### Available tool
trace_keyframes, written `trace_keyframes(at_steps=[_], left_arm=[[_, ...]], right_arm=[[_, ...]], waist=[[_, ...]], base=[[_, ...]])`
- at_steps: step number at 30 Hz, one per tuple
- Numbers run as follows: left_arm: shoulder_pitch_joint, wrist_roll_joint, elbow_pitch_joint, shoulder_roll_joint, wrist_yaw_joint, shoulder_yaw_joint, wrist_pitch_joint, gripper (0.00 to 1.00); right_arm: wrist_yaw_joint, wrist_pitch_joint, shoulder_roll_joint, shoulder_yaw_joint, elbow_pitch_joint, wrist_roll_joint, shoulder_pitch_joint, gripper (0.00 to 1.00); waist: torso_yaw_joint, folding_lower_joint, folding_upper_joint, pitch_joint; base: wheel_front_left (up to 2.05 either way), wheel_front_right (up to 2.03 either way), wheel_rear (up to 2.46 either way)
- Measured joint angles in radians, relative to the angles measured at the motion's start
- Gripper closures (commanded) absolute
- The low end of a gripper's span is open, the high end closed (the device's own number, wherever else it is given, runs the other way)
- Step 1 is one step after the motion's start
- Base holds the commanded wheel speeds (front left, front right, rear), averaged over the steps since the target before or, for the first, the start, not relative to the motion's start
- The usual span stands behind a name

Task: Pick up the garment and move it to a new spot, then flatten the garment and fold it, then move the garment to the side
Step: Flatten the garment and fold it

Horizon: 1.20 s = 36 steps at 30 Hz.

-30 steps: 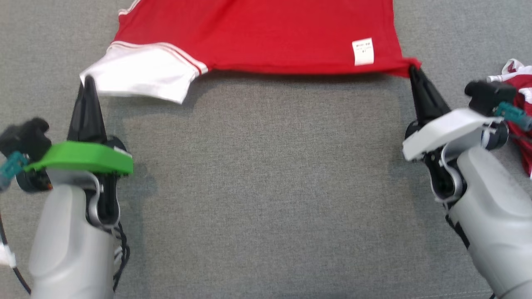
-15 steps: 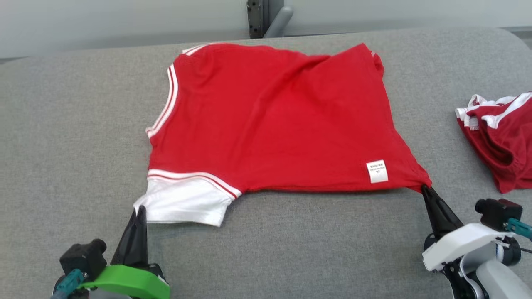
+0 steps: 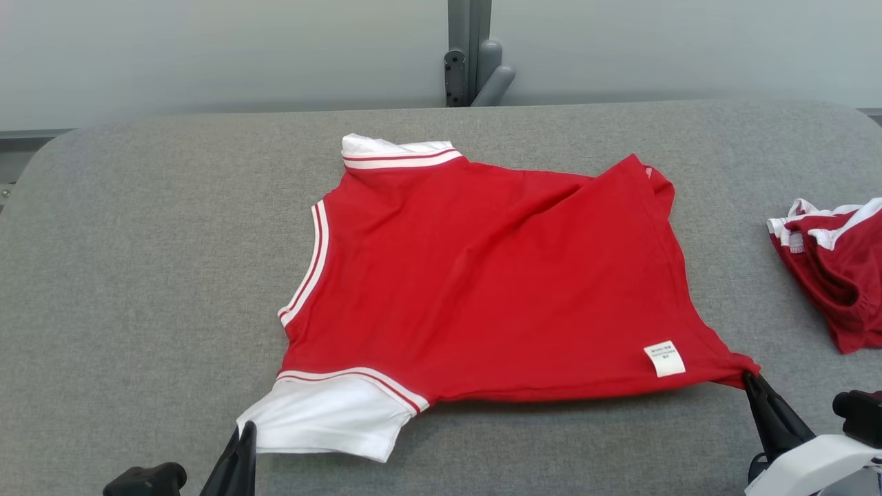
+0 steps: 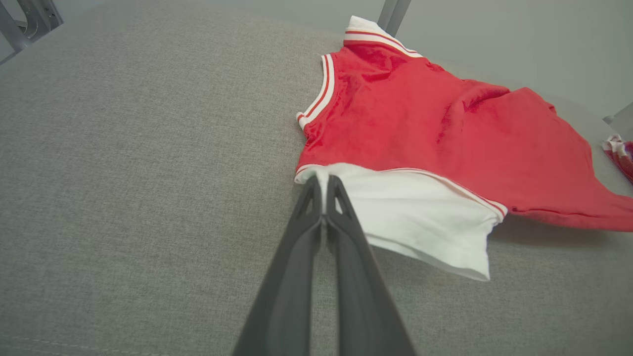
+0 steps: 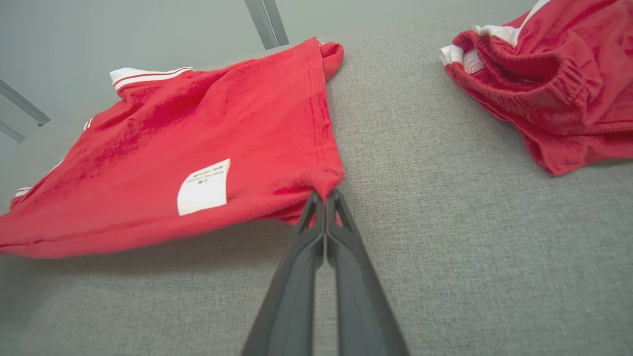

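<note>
The shirt (image 3: 496,275) is red with white sleeves and striped trim. It lies spread mid-worktop (image 3: 138,275), rumpled toward its far right corner. The left tool (image 3: 246,428) is pinched together on the corner of the near sleeve (image 3: 331,420); the right tool (image 3: 747,377) is clamped on the shirt's near right hem corner, just beside a white label (image 3: 664,359). The right wrist view shows that hem hanging clear of the worktop, shadow beneath — less plain from the head. Right of the shirt, well apart, lies a red heap (image 3: 837,275). Beyond the shirt are a pale wall (image 3: 207,55) and a grey post (image 3: 468,48).
</note>
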Motion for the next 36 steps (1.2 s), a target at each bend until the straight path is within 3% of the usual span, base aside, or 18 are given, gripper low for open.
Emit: trace_keyframes(at_steps=[9,21,36], left_arm=[[-0.026,-0.009,-0.017,0.002,0.013,0.004,0.025,1.00],[-0.241,-0.022,0.040,0.038,-0.025,0.018,0.049,1.00],[-0.471,-0.063,0.263,0.025,-0.067,0.032,-0.005,1.00]], right_arm=[[0.000,0.120,0.069,-0.038,-0.099,-0.078,0.016,1.00],[0.000,0.305,0.061,-0.006,-0.108,-0.084,-0.151,1.00],[0.000,0.233,0.023,0.060,0.099,-0.057,-0.415,1.00]], waist=[[-0.012,0.0000,0.0000,-0.006],[-0.045,0.0001,0.0000,0.074],[-0.079,0.0002,0.0000,0.236]], base=[[0.00,0.00,0.00],[0.00,0.00,0.00],[0.00,0.00,0.00]])
